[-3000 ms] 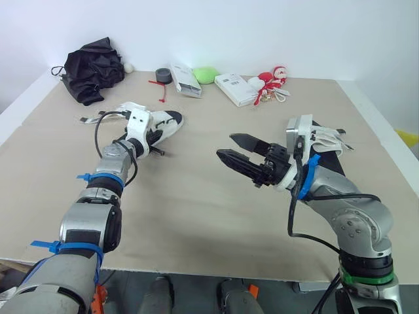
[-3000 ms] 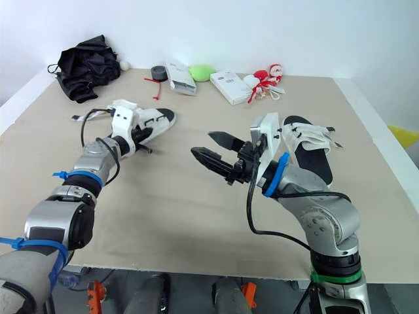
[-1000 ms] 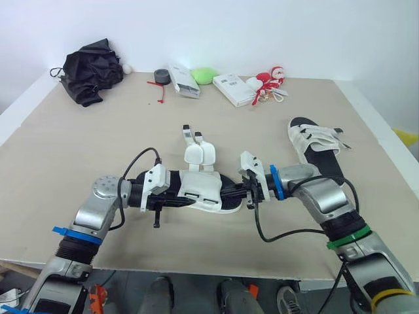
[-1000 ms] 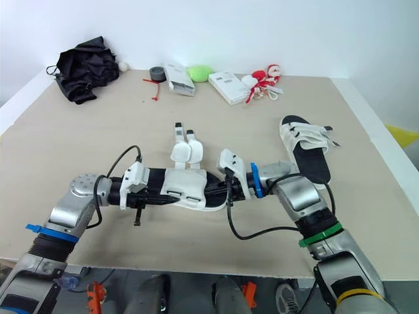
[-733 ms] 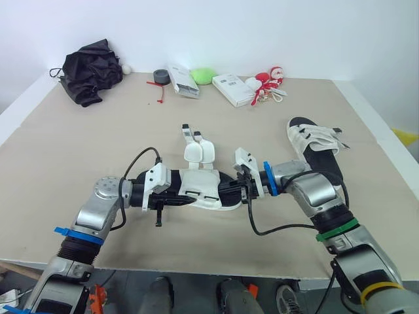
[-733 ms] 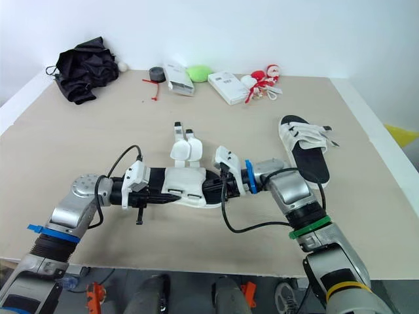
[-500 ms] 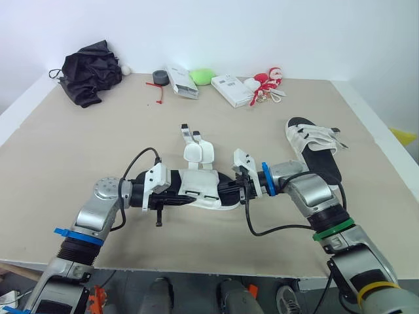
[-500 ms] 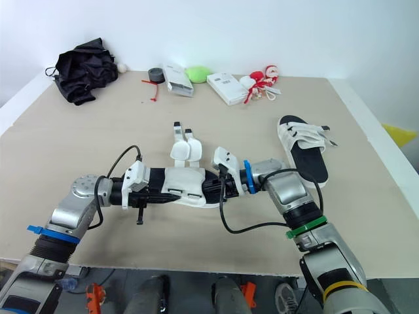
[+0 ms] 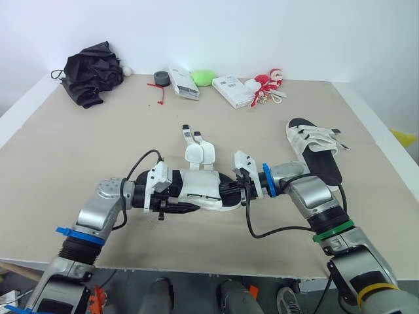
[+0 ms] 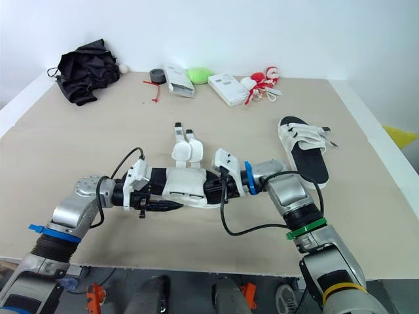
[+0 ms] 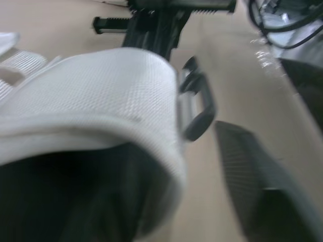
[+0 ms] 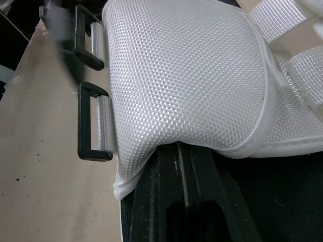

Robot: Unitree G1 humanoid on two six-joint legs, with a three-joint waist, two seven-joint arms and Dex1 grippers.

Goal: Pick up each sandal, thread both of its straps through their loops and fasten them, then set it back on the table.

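Sandal at frame centre, your left claw spread at its edge, right claw under its strap (grip: cannot tell).

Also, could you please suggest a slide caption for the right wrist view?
Close-up of the sandal's white mesh upper, its two black strap loops on white webbing, above the table.

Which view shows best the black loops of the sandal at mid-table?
The right wrist view: both black loops lie close, beside the white upper. The left wrist view shows the loops edge-on, partly hidden. In the eye views they are too small to tell.
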